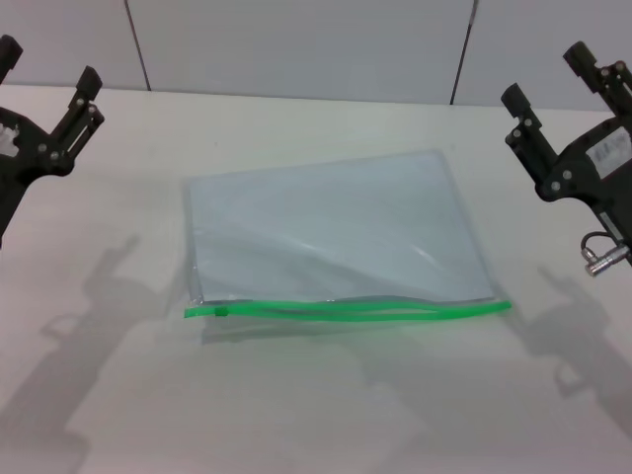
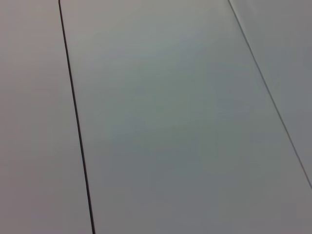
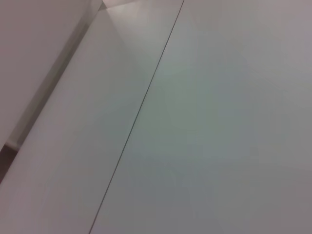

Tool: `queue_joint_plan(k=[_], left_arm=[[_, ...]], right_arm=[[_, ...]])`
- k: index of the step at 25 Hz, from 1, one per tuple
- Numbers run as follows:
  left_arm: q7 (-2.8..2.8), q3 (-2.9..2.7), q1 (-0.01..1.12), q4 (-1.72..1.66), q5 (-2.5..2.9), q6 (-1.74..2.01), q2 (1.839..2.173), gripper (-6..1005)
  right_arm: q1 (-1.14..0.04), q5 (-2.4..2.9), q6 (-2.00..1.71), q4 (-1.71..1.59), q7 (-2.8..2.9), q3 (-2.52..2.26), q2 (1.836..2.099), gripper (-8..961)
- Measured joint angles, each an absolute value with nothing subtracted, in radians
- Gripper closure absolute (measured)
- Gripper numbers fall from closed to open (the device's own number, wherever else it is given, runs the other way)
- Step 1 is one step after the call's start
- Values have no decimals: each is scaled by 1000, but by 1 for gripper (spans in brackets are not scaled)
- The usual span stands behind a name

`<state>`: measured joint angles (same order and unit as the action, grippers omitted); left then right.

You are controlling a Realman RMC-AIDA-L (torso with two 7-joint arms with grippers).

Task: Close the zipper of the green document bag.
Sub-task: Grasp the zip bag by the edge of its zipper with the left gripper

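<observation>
Bag position: The green document bag lies flat on the pale bench, in the middle of the head view, a little skewed so its far edge climbs toward the upper right.
Zipper position: The zipper runs along the bag's near edge, from lower left of centre to the right. Its two green strips part slightly in the middle, so it looks open there.
Slider: A small darker green bump near the left end of the strip is probably the slider tab; it is too small to be sure.
Left pincer: The left pincer is raised at the upper left of the frame, well apart from the bag, fingers spread wide, holding nothing.
Right pincer: The right pincer is raised at the upper right, also well apart, fingers spread and empty.
Risk, sliding: The thin, light bag may skid or turn across the smooth bench when the tab is pulled, unless the other pincer pins it down.
Risk, grasp: The tab is tiny and lies low, so a pincer could miss it or pinch the film instead.
Risk, jamming: The wavy strips could buckle and stall the slider.
Hidden: Both wrist views show only blank panelled wall, with no bag or fingers. The left arm is cut off by the frame edge.
</observation>
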<state>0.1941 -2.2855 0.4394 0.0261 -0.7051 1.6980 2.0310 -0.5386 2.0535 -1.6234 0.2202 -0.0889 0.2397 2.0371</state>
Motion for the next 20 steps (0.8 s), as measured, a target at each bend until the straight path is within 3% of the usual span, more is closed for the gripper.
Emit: queue_joint_plan(k=[20], left_arm=[[201,-2298,448,23,-646,1696,2032,155]], right_arm=[[-535,2058,-1623,224,-89,233,2039,334]])
